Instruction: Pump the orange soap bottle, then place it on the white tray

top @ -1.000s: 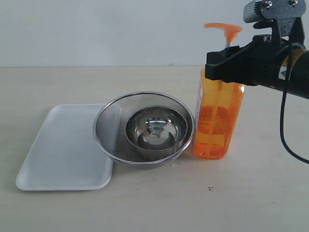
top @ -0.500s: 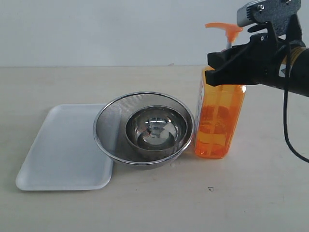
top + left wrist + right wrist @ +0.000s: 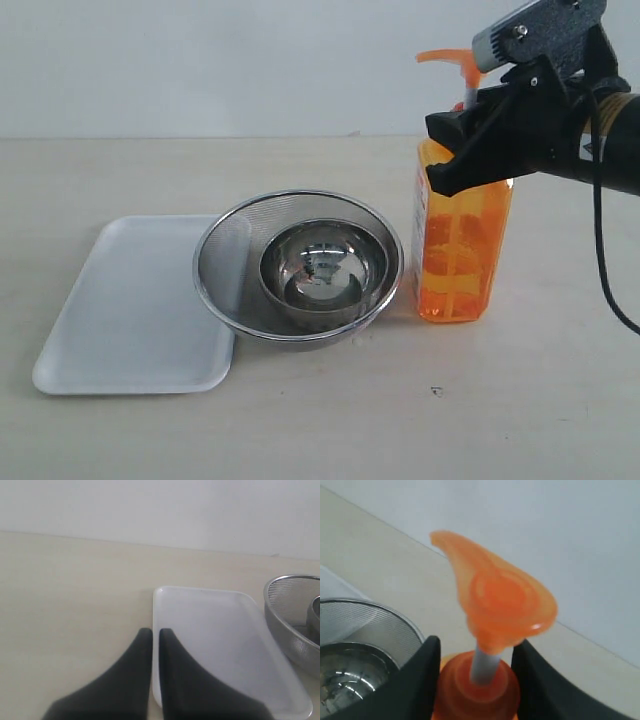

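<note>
The orange soap bottle (image 3: 455,250) stands upright on the table, right of the strainer, its pump head (image 3: 455,62) up on its white stem. My right gripper (image 3: 435,152) is shut on the bottle's neck and shoulder. In the right wrist view its fingers flank the orange collar (image 3: 477,685) below the pump head (image 3: 500,600), with the gripper (image 3: 476,646) centred on the stem. The white tray (image 3: 130,300) lies flat at the left. My left gripper (image 3: 155,632) is shut and empty, held up short of the tray (image 3: 215,630); the exterior view does not show it.
A round steel mesh strainer (image 3: 300,262) with a steel bowl (image 3: 322,265) inside sits between tray and bottle, overlapping the tray's right edge. The strainer (image 3: 290,610) also shows in the left wrist view, and strainer (image 3: 365,625) and bowl (image 3: 350,675) in the right wrist view.
The bottle has gone from leaning to upright and shifted a little right and up in view. My right gripper stayed on its neck and tipped upward.
</note>
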